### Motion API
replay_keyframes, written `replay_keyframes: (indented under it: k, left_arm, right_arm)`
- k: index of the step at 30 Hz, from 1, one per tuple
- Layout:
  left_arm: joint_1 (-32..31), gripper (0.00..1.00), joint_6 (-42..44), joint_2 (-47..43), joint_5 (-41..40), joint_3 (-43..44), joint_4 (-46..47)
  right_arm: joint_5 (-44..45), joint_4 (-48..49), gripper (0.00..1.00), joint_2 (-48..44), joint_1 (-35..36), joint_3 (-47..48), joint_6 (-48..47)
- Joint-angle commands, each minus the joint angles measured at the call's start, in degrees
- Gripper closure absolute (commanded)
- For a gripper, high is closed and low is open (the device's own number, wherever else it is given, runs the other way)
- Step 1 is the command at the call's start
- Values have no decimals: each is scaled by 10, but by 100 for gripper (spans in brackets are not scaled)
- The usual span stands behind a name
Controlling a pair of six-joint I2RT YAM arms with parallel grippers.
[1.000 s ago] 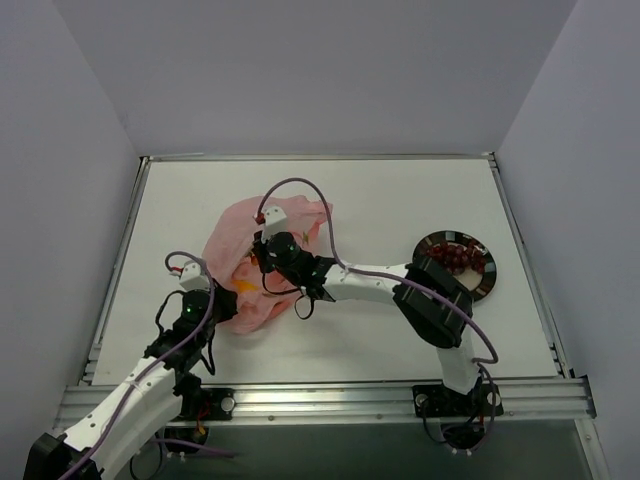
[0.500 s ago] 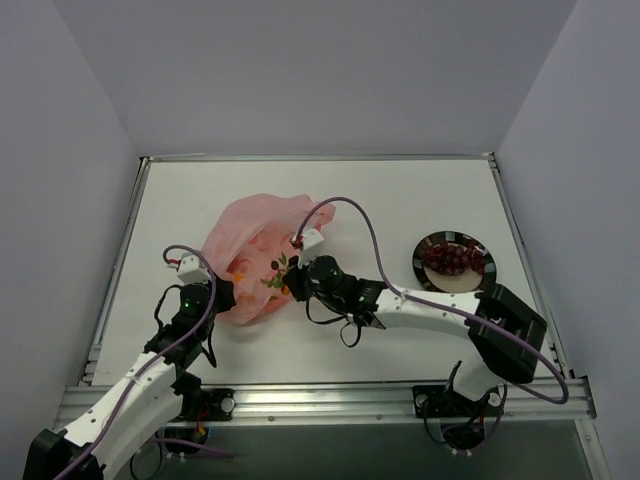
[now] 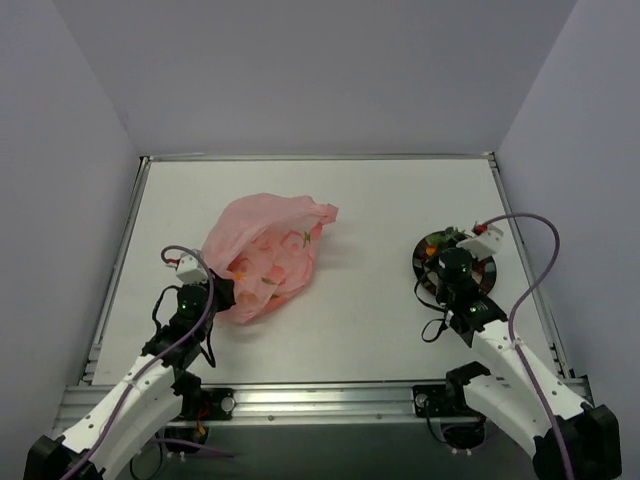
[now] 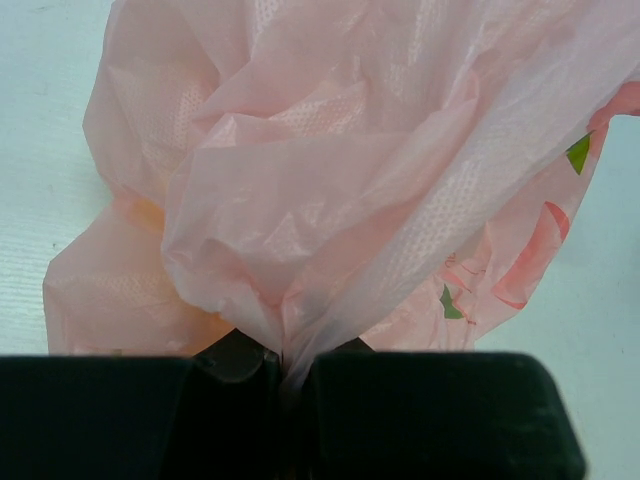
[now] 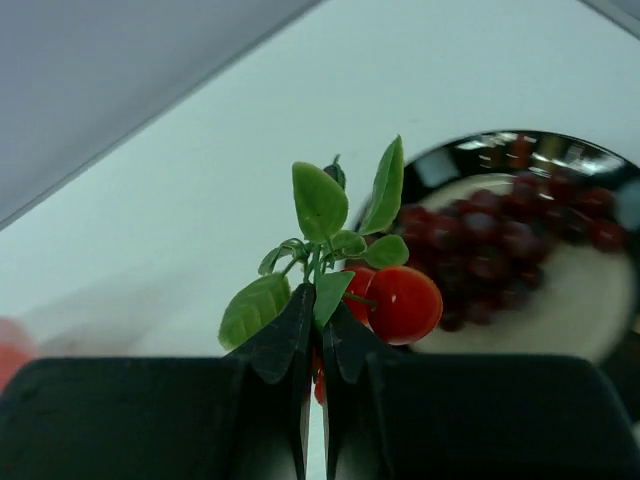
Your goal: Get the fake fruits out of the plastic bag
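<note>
Sprig (image 5: 388, 300), stem clamped in right tool (image 5: 322, 338) (leaves outward); left tool (image 4: 290, 362) pinches bag (image 4: 330, 180).

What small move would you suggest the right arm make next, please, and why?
Probably lower a little over the plate and open: the right jaws are shut on the red fruit sprig, near the grape bunch lying on the plate, while the left jaws pinch the plastic bag.

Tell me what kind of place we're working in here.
Most likely a lab robot test cell: a white table framed by metal rails, plain blank walls on three sides, and props on it, a pink plastic bag and a plate of toy grapes.
</note>
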Motion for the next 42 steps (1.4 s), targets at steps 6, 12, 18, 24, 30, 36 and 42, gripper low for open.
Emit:
replay_keyframes:
  k: [6,12,18,24,30,36,42]
  left_arm:
    - [-5,98,10,0,3,29,17]
    - [-8,97,9,2,5,29,21]
    - [-9,98,8,6,5,28,22]
    - [-9,98,8,7,5,28,23]
    - [-8,98,7,9,3,28,21]
    - [-6,98,-10,-6,-4,19,-1]
    - [-6,98,-47,-47,-43,9,-85]
  right_arm:
    - [17,-58,100,26,-225,-47,82]
    - [-83,-9,100,87,-333,-49,64]
    - [-146,-20,84,114,-349,-39,73]
    - [-117,-48,24,81,-349,-57,99]
    - [-178,-38,29,-36,-319,-46,86]
    - [-257,56,68,7,-63,27,-10]
    - [-311,84,77,242,226,201,-129]
